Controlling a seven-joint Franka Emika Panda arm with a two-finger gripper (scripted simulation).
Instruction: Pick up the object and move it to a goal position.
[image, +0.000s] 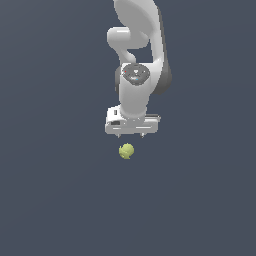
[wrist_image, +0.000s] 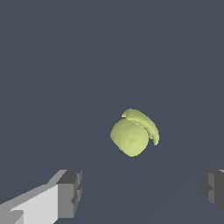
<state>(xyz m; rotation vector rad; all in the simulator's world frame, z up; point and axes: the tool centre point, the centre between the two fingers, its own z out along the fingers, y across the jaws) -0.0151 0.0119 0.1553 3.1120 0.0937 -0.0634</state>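
**Mia:** Is there a box or a bowl with stuff in it?

**Ben:** I only see a plain dark gray-blue floor (image: 55, 200). The little ball (image: 126, 151) sits right on it, not inside anything.

**Mia:** What does the ball look like?

**Ben:** It is yellow-green and round, but a bit bumpy. In the wrist view the ball (wrist_image: 133, 133) has a curved ridge on one side, like a little cap or a peel. The rest of it is smooth. It is smaller across than the white hand of the robot.

**Mia:** Where is it next to the robot?

**Ben:** In the exterior view it lies just under the gripper (image: 131, 135), a tiny bit toward the exterior view's left. The gripper is near the ball but not touching it. There is a strip of floor between them.

**Mia:** Are the fingers shut?

**Ben:** No, they are wide apart. In the wrist view one gray finger pad (wrist_image: 70, 192) is on one side and the other pad is far off at the other edge. The gap is much wider than the ball. Nothing is held between them.

**Mia:** Is anything in the way?

**Ben:** The white arm (image: 137, 50) goes up from the gripper and off the top of the exterior view. Its shiny round joint faces us. The ball has bare floor all around it.
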